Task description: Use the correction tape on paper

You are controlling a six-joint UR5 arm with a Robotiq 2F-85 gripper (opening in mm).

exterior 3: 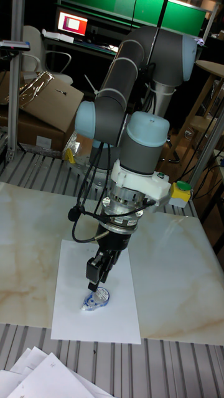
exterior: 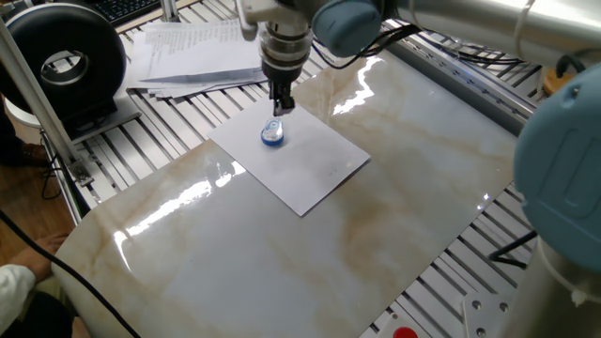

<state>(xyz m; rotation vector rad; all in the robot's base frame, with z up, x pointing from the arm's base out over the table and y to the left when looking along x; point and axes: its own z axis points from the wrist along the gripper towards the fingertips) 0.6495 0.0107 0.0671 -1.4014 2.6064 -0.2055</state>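
Correction tape [exterior: 272, 134], a small blue and clear dispenser, lies on the paper [exterior: 305, 169] near the sheet's far corner, seen from the fixed view. In the tall fixed view the same dispenser [exterior 3: 94, 301] sits on the paper [exterior 3: 118, 311] in its near half, about midway across. The white sheet lies flat on the marble-patterned bench [exterior: 282, 253], roughly in line with the bench's edges.

The end effector [exterior: 281, 103] hangs pointing straight down, directly above the dispenser. Its dark fingers [exterior 3: 93, 272] are about half open, with their tips a few centimetres above the tape. The tips do not touch the dispenser, and nothing shows clamped between them; the fingers are partly open.

Behind the bench, a stack of printed papers [exterior: 192, 54] rests on the slatted metal frame, close to the white sheet. A black round device [exterior: 61, 66] stands at the far left of the fixed view. A cardboard box [exterior 3: 40, 112] stands behind the arm in the tall fixed view.
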